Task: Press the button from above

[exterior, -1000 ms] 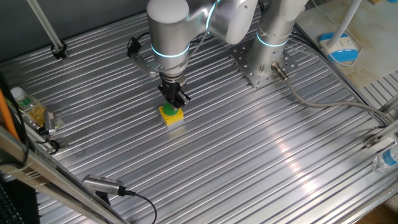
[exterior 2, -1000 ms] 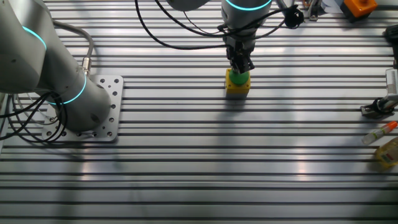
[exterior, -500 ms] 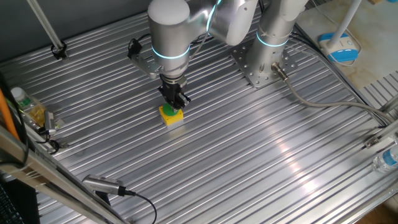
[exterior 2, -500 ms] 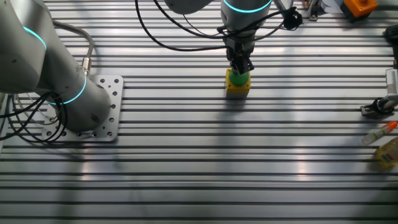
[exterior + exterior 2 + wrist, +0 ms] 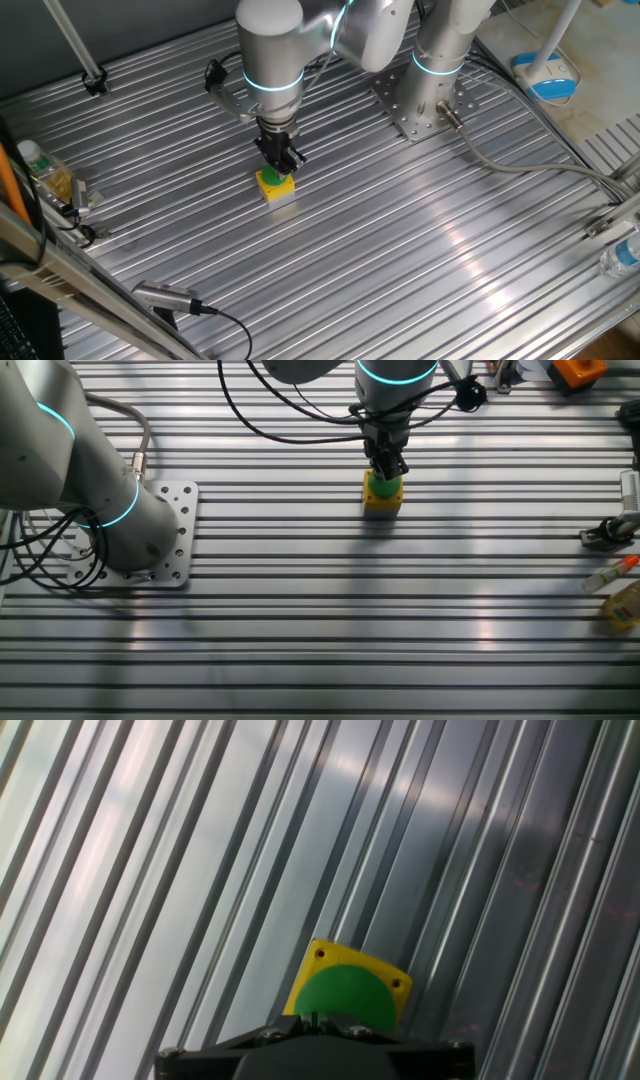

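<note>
The button point(image 5: 275, 181) is a green round cap on a small yellow box, standing on the ribbed metal table. It also shows in the other fixed view point(image 5: 383, 488) and in the hand view point(image 5: 345, 995). My gripper point(image 5: 283, 163) points straight down over it, its black fingers together with only a thin seam between them. In the other fixed view the gripper point(image 5: 387, 468) has its tips on the top of the green cap. In the hand view the gripper point(image 5: 318, 1018) tips meet the near edge of the cap.
The arm's bolted base plate point(image 5: 420, 108) stands behind, with a grey cable point(image 5: 500, 165) trailing right. Bottles point(image 5: 45, 172) lie at the left edge and another bottle point(image 5: 622, 258) at the right. An orange item point(image 5: 578, 370) sits at a far corner.
</note>
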`<state>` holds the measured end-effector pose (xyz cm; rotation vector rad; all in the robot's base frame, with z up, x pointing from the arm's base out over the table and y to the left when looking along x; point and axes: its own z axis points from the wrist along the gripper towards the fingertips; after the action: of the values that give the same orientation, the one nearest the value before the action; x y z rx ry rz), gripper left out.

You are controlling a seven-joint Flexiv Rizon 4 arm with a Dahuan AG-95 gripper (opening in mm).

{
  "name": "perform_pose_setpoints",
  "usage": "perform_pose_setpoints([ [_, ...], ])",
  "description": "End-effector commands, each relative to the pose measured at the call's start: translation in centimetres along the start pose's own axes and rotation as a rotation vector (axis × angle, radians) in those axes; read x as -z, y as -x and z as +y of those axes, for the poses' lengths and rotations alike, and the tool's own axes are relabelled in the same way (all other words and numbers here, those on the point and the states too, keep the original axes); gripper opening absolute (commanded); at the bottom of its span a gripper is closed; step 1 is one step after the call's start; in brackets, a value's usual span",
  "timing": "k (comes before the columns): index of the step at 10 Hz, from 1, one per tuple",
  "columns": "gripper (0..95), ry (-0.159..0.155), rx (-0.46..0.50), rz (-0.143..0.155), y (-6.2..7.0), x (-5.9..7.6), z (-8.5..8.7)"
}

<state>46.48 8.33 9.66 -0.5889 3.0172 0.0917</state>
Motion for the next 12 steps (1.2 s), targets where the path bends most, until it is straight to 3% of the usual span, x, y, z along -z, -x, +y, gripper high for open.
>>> perform_pose_setpoints([
  [1,0.0,-0.001,0.009,0.006,-0.1,0.9,0.0],
  [5,0.0,0.01,0.02,0.04,-0.3,3.8,0.1],
  [6,0.0,-0.003,0.029,0.051,-0.3,4.2,0.2],
  [12,0.0,-0.01,0.057,0.058,-0.4,5.9,0.6],
])
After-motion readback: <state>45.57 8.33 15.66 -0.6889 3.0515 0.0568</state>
